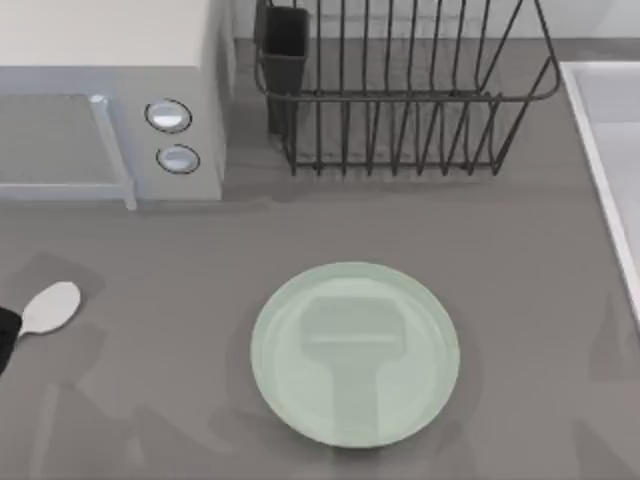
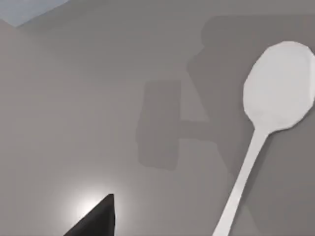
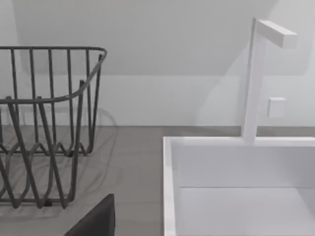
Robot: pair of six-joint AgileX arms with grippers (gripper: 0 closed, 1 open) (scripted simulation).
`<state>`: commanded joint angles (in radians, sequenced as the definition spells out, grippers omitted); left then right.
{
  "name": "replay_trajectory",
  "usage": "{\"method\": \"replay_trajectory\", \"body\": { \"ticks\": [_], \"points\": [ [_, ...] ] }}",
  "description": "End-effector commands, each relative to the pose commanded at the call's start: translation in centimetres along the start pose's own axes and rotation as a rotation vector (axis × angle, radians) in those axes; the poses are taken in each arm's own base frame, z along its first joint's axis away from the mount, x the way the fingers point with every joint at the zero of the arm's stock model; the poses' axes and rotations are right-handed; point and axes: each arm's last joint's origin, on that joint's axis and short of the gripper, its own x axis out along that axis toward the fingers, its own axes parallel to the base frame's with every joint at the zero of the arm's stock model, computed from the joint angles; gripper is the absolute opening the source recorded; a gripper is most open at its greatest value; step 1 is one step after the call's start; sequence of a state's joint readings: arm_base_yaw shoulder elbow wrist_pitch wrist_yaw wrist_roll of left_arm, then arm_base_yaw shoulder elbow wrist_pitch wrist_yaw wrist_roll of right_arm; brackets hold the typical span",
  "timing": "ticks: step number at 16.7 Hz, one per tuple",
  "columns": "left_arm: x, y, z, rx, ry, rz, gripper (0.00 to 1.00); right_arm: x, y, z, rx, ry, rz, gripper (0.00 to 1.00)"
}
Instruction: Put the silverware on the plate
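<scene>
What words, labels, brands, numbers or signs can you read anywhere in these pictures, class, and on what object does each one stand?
None: no readable text anywhere.
The microwave has two round knobs without markings.
The plate, spoon, dish rack and sink are plain.

Overhead view; two low wrist views

**Grey surface and its load**

The grey surface (image 1: 150, 400) carries a pale mint-green plate (image 1: 355, 352) just below centre. A white spoon (image 1: 50, 308) lies at nine o'clock, near the left edge, well apart from the plate. A microwave (image 1: 110, 100) sits at ten o'clock, a dark wire dish rack (image 1: 400, 90) at twelve, and a white sink (image 1: 610, 150) is set at two o'clock.
</scene>
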<state>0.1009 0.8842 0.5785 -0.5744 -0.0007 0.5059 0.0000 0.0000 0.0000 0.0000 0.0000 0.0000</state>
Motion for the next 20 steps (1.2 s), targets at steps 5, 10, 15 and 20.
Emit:
{"method": "replay_trajectory", "body": {
  "ticks": [5,10,15,20],
  "points": [
    [3.9,3.0,2.8,0.19,0.353,-0.222,1.0,0.0,0.0,0.0,0.0,0.0,0.0,1.0],
    [7.4,5.1,4.3,0.298,0.525,-0.399,1.0,0.0,0.0,0.0,0.0,0.0,0.0,1.0],
    [8.0,5.6,4.5,0.318,0.549,-0.431,1.0,0.0,0.0,0.0,0.0,0.0,0.0,1.0],
    [8.9,5.2,4.0,0.318,0.551,-0.433,1.0,0.0,0.0,0.0,0.0,0.0,0.0,1.0]
  ]
}}
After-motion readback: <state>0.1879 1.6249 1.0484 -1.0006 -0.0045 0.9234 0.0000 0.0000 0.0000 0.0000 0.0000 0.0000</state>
